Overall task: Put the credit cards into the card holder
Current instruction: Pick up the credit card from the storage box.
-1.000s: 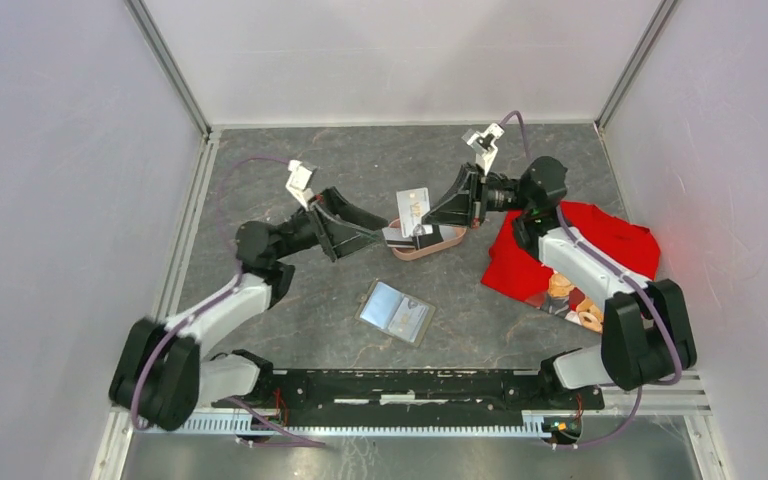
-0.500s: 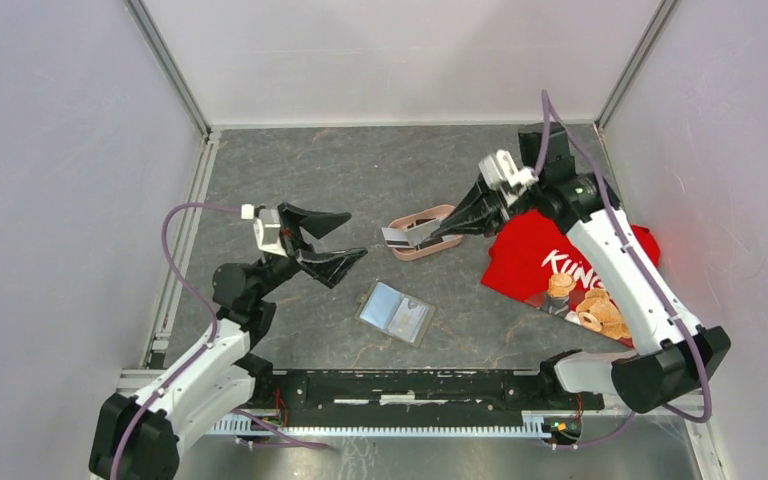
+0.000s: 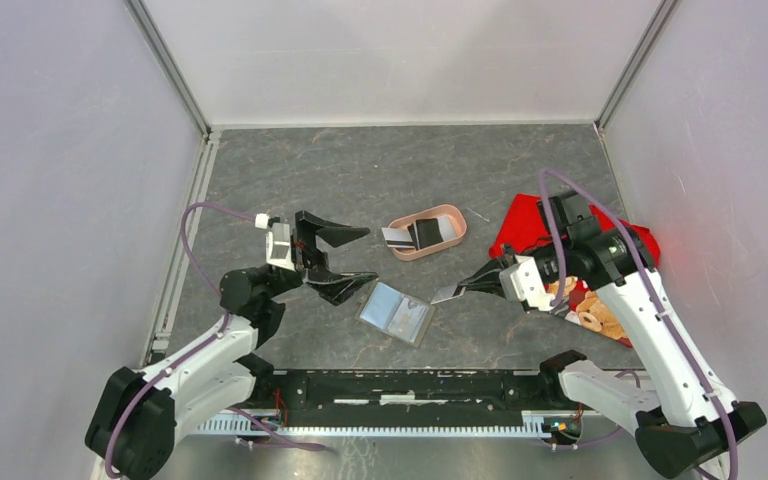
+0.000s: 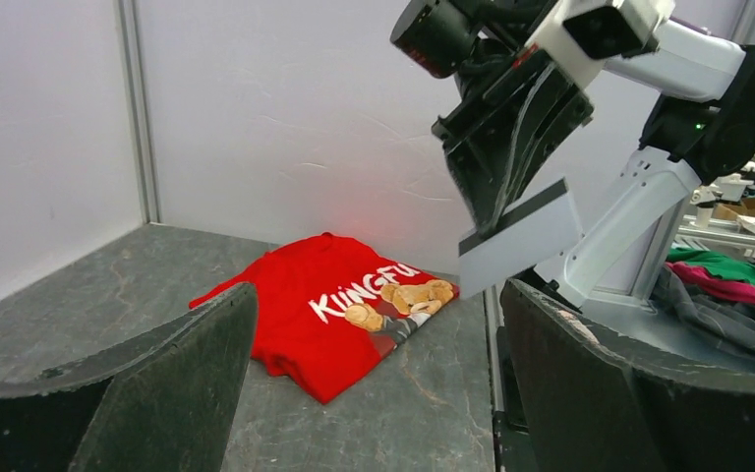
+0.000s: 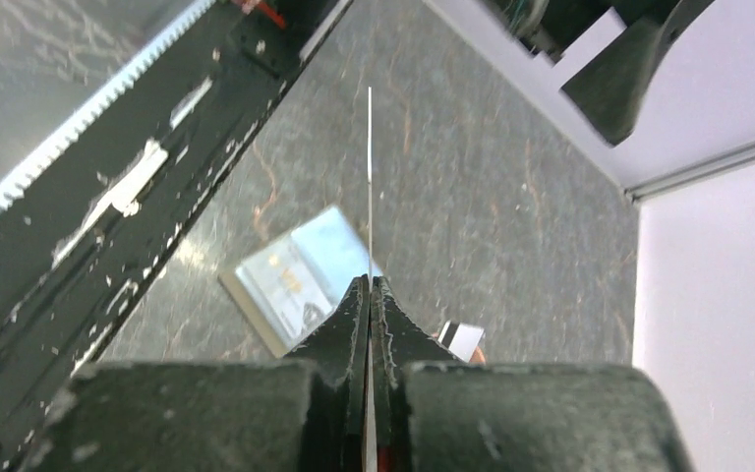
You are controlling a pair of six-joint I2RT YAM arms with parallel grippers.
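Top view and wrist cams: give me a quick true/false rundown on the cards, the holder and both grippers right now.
1. The right gripper is shut on a card. True.
2. The card holder lies open on the table. True.
3. The left gripper holds a card too. False: it is open and empty.
4. A second card lies in the pink tray. True.
5. The held card is tucked into the card holder. False: it is in the air, apart from the holder.
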